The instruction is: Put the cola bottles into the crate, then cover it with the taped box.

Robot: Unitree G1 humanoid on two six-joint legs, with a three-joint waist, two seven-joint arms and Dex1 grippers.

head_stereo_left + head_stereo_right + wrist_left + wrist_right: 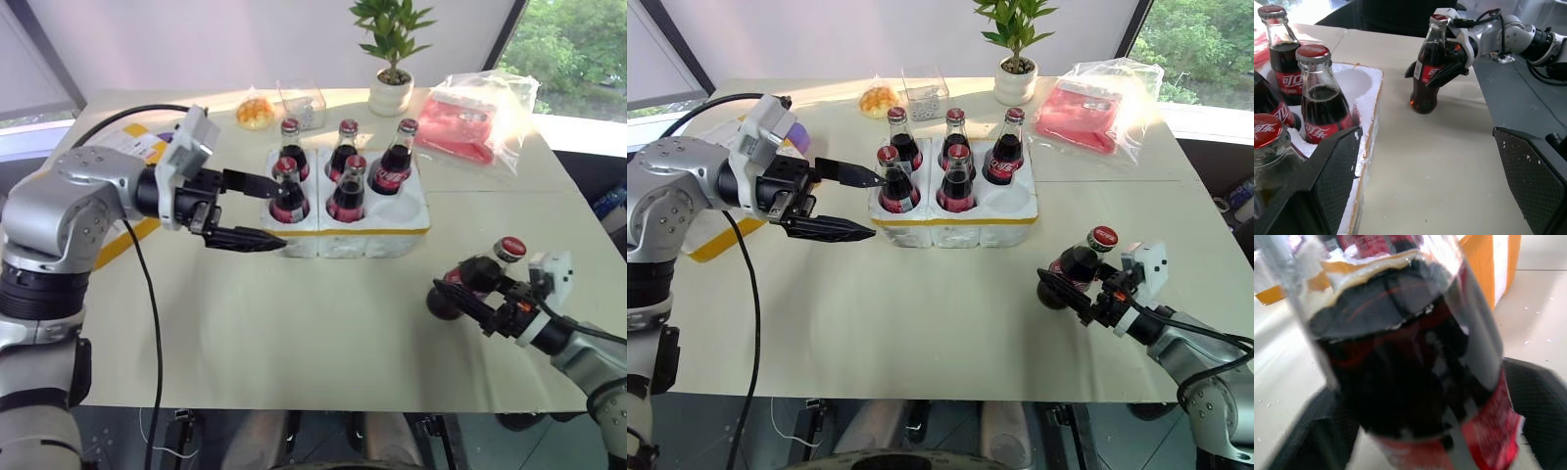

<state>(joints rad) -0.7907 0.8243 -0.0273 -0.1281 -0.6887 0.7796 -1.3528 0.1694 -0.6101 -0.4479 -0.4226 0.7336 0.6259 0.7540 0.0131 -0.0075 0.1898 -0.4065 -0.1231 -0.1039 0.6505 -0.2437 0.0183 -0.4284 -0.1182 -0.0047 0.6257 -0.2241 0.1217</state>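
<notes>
Pale matte desk (pixel 323 323) under bright window light. White styrofoam crate (pixel 392 235), grainy, with a thin yellow tape band, holds five dark glass cola bottles (pixel 348 186) with red caps; its near-right hole stands empty. Sixth cola bottle (pixel 1080 262) tilts on the desk right of the crate, right end effector (pixel 1073 289) clamped around its body. Left end effector (pixel 257 211), fingers spread wide, sits at the crate's left end. Taped box (pixel 725 235), wide yellow bands, lies behind the left arm.

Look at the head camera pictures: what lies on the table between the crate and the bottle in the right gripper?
Nothing: between the crate and the bottle gripped by the right gripper, only bare table shows, in both eye views.
</notes>
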